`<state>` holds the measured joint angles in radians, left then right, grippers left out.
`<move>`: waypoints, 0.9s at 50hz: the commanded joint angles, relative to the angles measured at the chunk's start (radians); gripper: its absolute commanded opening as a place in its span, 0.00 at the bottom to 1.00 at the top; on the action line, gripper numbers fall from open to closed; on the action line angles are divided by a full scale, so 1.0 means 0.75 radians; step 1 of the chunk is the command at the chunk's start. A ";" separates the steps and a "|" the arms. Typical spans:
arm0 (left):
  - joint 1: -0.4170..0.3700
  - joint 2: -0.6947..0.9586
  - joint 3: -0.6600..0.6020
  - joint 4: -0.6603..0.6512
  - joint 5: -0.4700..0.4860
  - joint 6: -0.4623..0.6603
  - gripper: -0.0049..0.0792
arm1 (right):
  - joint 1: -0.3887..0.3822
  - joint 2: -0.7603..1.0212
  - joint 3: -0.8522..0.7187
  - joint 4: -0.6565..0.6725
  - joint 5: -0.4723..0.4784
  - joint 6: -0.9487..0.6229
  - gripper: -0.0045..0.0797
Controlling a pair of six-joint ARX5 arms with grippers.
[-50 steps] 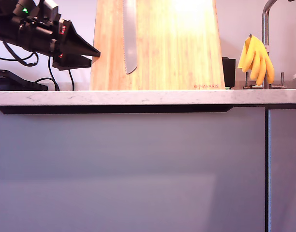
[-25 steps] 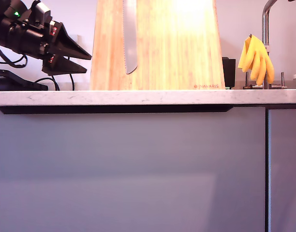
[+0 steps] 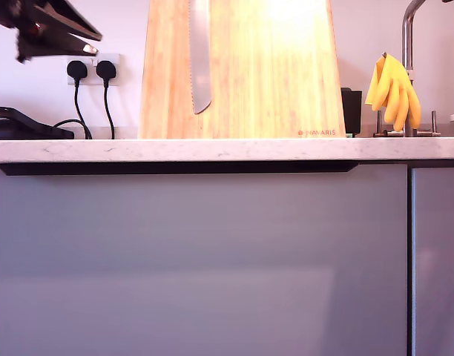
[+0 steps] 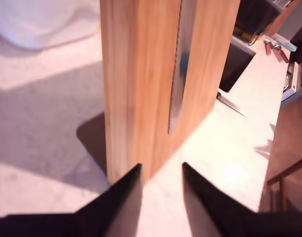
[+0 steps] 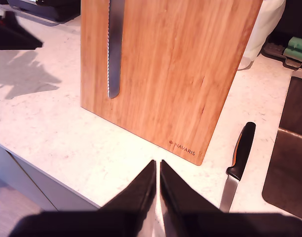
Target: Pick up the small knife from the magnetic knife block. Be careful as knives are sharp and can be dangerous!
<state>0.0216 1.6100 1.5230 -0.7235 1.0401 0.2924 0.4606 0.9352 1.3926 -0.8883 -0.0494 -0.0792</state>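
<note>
1. Second hand. My second hand [image 5: 157,162] hangs over the front edge of the bench [image 5: 67,128]. Its jaws are pressed together with only a hairline between the tips and hold nothing.

2. Small knife. The small knife [image 5: 240,148] lies flat on the bench, not on the block. It is near my second hand, off to one side of the jaw line and apart from the fingertips. Its black handle points away from the hand and its blade runs back toward the hand; the tip is cut off in this view.

3. Block. The magnetic knife block [image 5: 175,64] stands upright beyond the knife. The corner with the red mark is just beside the knife handle, not touching it. A long serrated bread knife [image 5: 114,49] hangs point down on the same face, toward the opposite edge. A dark sink [image 5: 289,163] lies on the far side of the small knife.

4. First hand. My first hand [image 4: 161,165] is open with a clear gap between the fingers. It faces the narrow side edge of the block [image 4: 136,74]. Past the block, the pointed tip of the small knife [image 4: 232,104] shows on the bench, well apart from this hand.

5. Exterior view. My first hand [image 3: 97,44] is raised at the upper left, clear of the block [image 3: 271,81]. Yellow gloves [image 3: 394,89] hang on the tap [image 3: 409,37] at the right.
</note>
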 commanded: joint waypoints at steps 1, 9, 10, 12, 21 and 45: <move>-0.002 -0.028 -0.001 -0.043 -0.030 0.005 0.03 | 0.008 0.004 -0.027 -0.001 -0.005 0.002 0.04; -0.004 -0.102 -0.001 -0.173 -0.062 0.059 0.03 | 0.008 0.004 -0.038 -0.027 -0.005 0.002 0.04; -0.004 -0.108 -0.001 -0.185 -0.064 0.076 0.03 | 0.008 0.004 -0.043 -0.027 -0.004 0.003 0.04; -0.004 -0.122 -0.001 -0.202 -0.079 0.086 0.03 | 0.008 0.003 -0.054 -0.028 -0.004 0.004 0.04; -0.004 -0.168 -0.001 -0.225 -0.188 0.086 0.03 | 0.008 -0.003 -0.137 0.006 0.015 0.022 0.04; -0.103 -0.267 -0.193 0.032 -0.523 -0.079 0.03 | -0.016 -0.156 -0.393 0.206 0.223 0.045 0.04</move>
<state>-0.0410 1.4384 1.4277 -0.7239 0.6655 0.2485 0.4587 0.8223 1.1316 -0.7525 0.1032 -0.0498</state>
